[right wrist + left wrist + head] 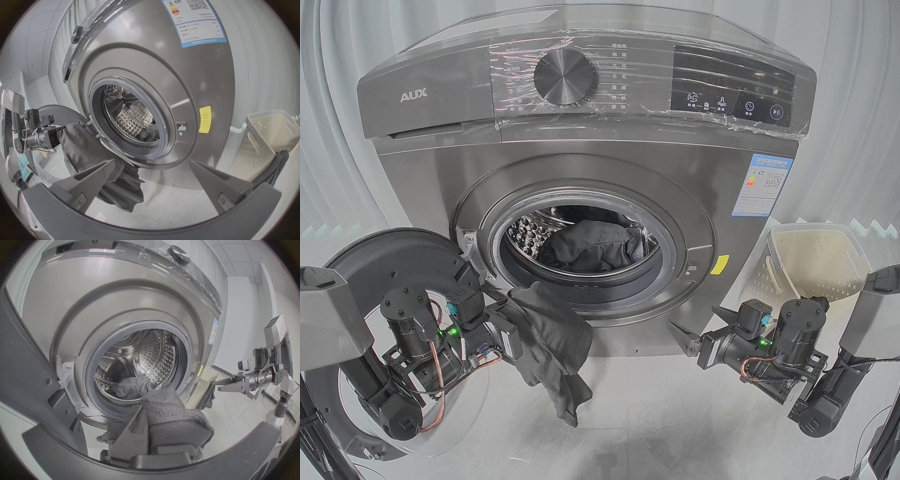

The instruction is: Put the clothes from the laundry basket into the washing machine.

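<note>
A grey washing machine (425,181) is seen front on, with its round door (394,262) swung open to the robot's left. Inside the drum (528,234) a dark garment (590,247) is heaped on the bottom, close to the opening. A second dark garment (553,340) is clamped between the fingers of the left gripper (507,315), which is held just below and to the left of the door opening; the cloth is bunched over the gripper at the top and hangs loose below it, clear of the floor (its upper edge lies close to the lower rim of the opening, though contact cannot be judged). The right gripper (692,315) is held low before the machine's lower right front, with its fingers (93,178) spread wide apart and nothing between them. A pale perforated laundry basket (831,262) stands on the floor just beside the machine's right side, and a dark cloth (276,165) is draped over its near edge.
</note>
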Robot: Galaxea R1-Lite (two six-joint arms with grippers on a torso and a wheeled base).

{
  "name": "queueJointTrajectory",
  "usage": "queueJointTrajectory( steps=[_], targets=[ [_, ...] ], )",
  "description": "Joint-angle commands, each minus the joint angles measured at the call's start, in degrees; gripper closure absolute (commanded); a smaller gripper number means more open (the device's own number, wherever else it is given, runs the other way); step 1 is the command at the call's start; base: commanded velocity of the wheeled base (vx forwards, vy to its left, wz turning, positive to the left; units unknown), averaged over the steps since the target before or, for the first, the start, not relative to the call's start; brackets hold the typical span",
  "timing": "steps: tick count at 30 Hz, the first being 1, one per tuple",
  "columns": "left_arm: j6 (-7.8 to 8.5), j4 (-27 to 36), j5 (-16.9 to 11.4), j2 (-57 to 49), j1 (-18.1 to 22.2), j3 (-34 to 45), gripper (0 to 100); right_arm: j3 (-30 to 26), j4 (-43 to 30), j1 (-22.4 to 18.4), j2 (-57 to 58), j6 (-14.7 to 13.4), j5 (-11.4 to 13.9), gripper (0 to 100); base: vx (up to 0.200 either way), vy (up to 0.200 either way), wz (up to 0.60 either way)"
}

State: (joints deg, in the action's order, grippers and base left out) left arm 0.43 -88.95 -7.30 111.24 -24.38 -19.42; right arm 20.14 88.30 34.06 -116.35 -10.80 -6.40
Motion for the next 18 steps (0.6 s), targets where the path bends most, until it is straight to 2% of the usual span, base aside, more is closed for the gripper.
queueJointTrajectory(
  steps=[1, 2, 11, 14, 18],
  targets=[
    [0.01, -0.08, 0.10, 0.73, -0.23, -0.18, 100, -0.01, 0.03, 0.13, -0.20, -0.01, -0.02, 0, 0.200, 0.000, 0.00],
    [0.01, -0.08, 0.10, 0.73, -0.40, -0.09, 100, -0.01, 0.03, 0.13, -0.20, -0.01, -0.02, 0, 0.200, 0.000, 0.00],
    [-0.08, -0.08, 0.89, 1.35, -1.02, 0.08, 100, -0.10, 0.03, 0.13, -0.20, -0.01, -0.02, 0, 0.000, 0.000, 0.00],
    [-0.08, -0.08, 0.89, 1.44, -1.63, 0.26, 100, -0.10, 0.03, 0.13, -0.28, -0.10, -0.02, 0, 0.000, 0.200, 0.00],
    [0.01, -0.08, 1.59, 1.61, -2.51, 0.26, 100, -0.36, 0.03, 0.13, -0.28, -0.01, 0.07, 0, 0.000, 0.000, 0.00]
  ],
)
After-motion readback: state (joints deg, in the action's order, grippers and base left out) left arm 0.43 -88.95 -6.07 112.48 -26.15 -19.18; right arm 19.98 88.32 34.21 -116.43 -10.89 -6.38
